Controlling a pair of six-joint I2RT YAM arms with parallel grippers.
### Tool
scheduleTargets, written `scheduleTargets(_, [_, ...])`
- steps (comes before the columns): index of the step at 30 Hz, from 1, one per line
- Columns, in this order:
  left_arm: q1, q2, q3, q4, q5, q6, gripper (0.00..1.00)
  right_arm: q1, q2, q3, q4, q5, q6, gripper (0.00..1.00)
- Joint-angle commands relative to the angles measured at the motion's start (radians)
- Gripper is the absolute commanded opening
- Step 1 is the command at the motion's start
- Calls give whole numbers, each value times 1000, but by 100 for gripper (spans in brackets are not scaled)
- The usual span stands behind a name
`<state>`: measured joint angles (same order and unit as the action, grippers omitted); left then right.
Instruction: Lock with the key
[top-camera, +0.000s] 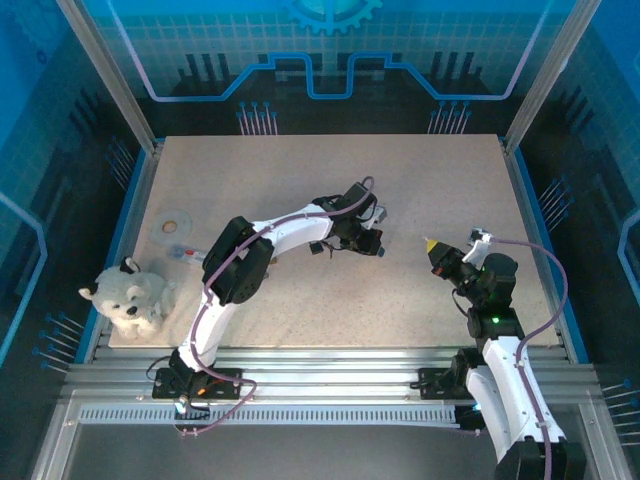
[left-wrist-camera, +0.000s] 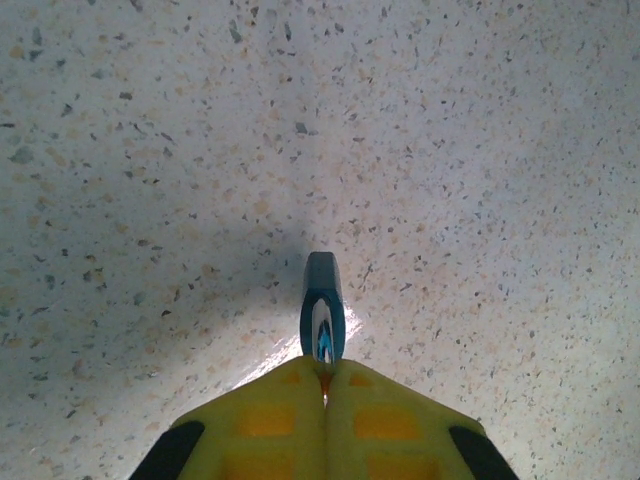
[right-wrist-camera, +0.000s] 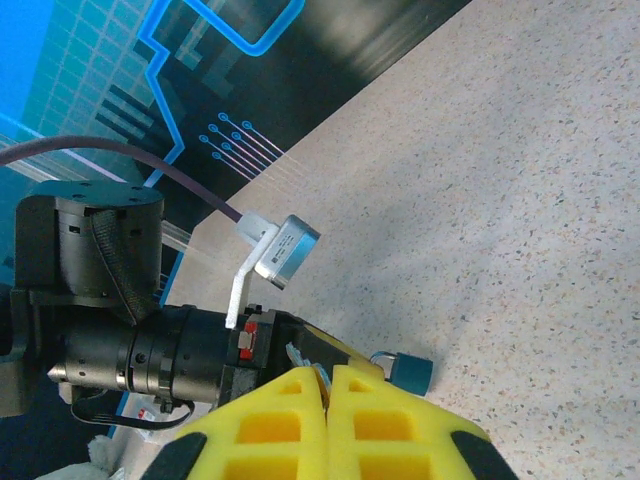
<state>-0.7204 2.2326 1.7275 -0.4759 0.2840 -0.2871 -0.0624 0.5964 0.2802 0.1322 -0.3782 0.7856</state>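
In the left wrist view my left gripper (left-wrist-camera: 325, 375) is shut on the silver shackle of a small teal padlock (left-wrist-camera: 322, 300), which sticks out ahead of the yellow pads just over the speckled table. In the right wrist view the padlock (right-wrist-camera: 412, 373) hangs from the left arm's tip. My right gripper (right-wrist-camera: 328, 375) is shut on a thin bluish key (right-wrist-camera: 298, 354), whose end pokes out between its yellow pads, a short way from the padlock. From above, the left gripper (top-camera: 372, 240) is mid-table and the right gripper (top-camera: 433, 247) points at it from the right.
A white plush dog (top-camera: 127, 300) sits at the table's left front corner. A flat round ring (top-camera: 172, 222) and a small object (top-camera: 186, 253) lie at the left. The left arm's wrist camera (right-wrist-camera: 285, 250) sits close to my right fingers.
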Motion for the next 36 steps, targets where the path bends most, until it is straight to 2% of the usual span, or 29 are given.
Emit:
scheduleTargets(1, [-6,33,42,-45,-4,24,0,-16,6,-12,19,-20,6,0])
scheduleTargets(16, [-7,64,107,-107,-30,54,0,-13,22,-11,29,-26,9,0])
scheduleTargets(18, [-6,67,115,-112,-35,57,4,-12,22,-11,29,-25,8,0])
scheduleTargets(23, [-6,71,128,-118,-41,63,5,-10,26,-10,30,-28,8,0])
scheduleTargets(36, [-4,100,167,-142,-61,72,16,-7,30,-10,31,-31,9,0])
